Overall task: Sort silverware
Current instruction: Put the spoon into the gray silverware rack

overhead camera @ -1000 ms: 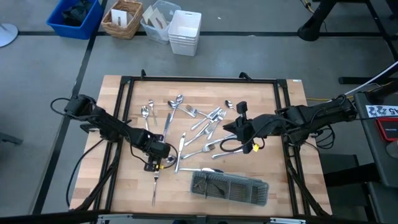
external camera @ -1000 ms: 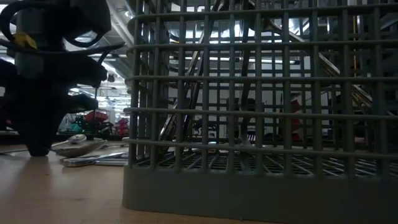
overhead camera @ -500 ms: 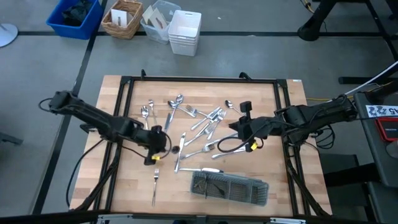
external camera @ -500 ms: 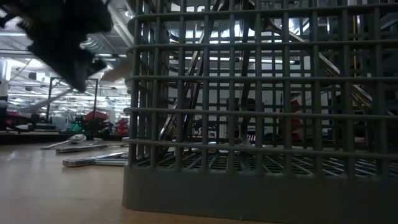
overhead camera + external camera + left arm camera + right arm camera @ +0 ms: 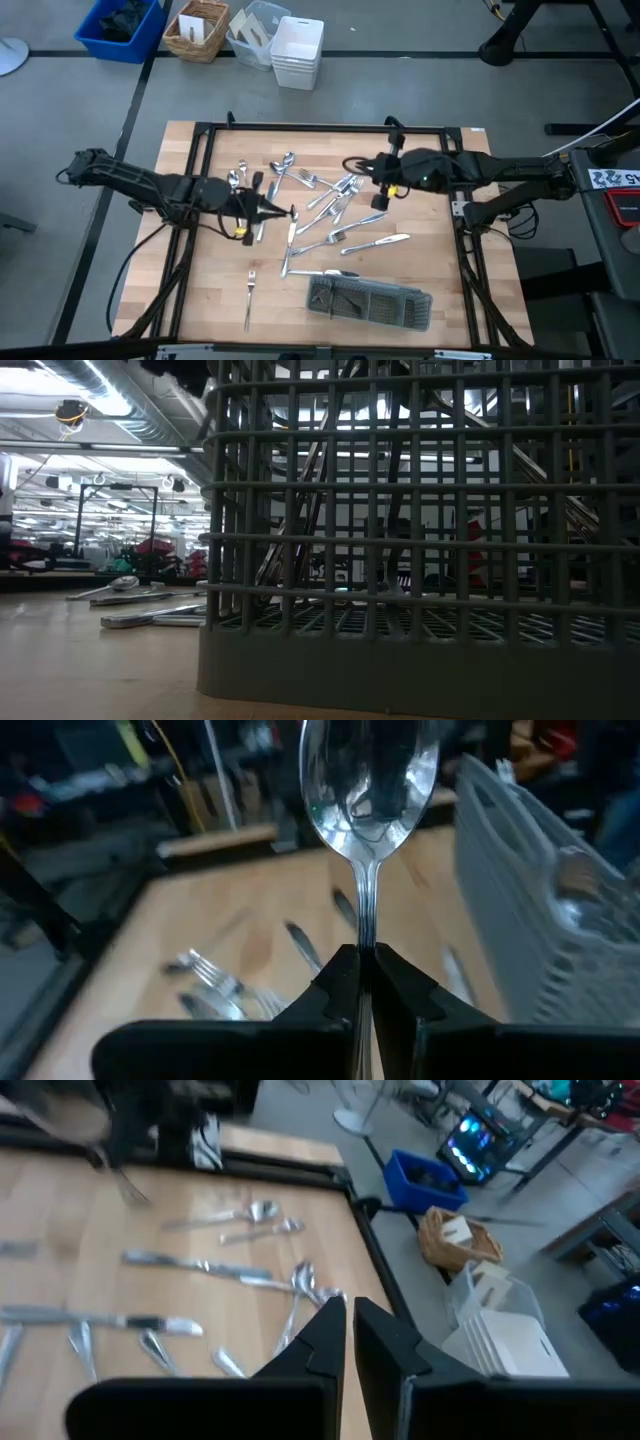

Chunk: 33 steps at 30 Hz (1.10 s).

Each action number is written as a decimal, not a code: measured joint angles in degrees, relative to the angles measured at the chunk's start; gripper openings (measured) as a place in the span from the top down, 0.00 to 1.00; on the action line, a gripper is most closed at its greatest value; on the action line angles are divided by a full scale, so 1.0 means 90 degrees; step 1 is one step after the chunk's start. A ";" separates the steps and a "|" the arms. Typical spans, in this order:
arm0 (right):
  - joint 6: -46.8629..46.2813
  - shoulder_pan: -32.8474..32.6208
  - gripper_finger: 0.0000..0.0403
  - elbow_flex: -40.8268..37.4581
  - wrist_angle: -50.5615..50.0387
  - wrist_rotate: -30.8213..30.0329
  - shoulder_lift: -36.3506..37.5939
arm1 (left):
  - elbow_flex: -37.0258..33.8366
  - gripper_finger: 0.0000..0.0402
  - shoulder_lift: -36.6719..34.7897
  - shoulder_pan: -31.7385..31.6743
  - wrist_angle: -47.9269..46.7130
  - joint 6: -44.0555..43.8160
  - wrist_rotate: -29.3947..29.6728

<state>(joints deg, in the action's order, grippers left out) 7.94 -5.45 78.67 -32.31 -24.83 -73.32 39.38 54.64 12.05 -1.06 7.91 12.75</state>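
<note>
1. left gripper (image 5: 360, 965): pinches a spoon (image 5: 368, 795) by the thin handle, bowl pointing forward past the fingertips, lifted over the table (image 5: 200, 300). risk: the narrow grip may let it twist or slip out in transit.
2. loose silverware (image 5: 330, 215): scattered mid-table; tray (image 5: 368, 303) near the front edge.
3. right gripper (image 5: 348, 1318): fingers pressed together, nothing held, above the silverware's far side. risk: arm paths may cross.

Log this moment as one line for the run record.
left claw: shut on spoon, lifted over table | right claw: shut, empty, over far side | forks, knives, spoons: loose on table | tray: near edge
</note>
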 joint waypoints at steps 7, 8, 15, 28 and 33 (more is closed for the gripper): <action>0.0041 0.0039 0.93 -0.0005 0.0709 0.0179 0.0000 | -0.0036 0.99 0.0280 -0.0236 0.0928 0.0068 0.1331; 0.0104 0.0029 0.93 -0.0005 0.0785 0.0230 -0.0018 | -0.0055 0.98 0.0328 -0.0270 0.1123 0.0081 0.1534; 0.0332 0.0027 0.89 -0.0007 0.1070 0.0452 -0.0239 | -0.0061 0.99 0.0815 -0.0599 0.2493 0.0272 0.2461; 0.0340 0.0027 0.57 -0.0007 0.2555 0.0118 -0.1080 | -0.0066 0.98 0.1982 -0.0946 0.4204 0.0497 0.2499; 0.0340 0.0027 0.55 -0.0007 0.2949 -0.0198 -0.1264 | -0.0051 0.99 0.2212 -0.0928 0.4492 0.0599 0.2501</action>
<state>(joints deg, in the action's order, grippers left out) 11.00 -5.21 78.61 -5.77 -26.61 -84.69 38.92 74.54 3.70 39.37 13.29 35.26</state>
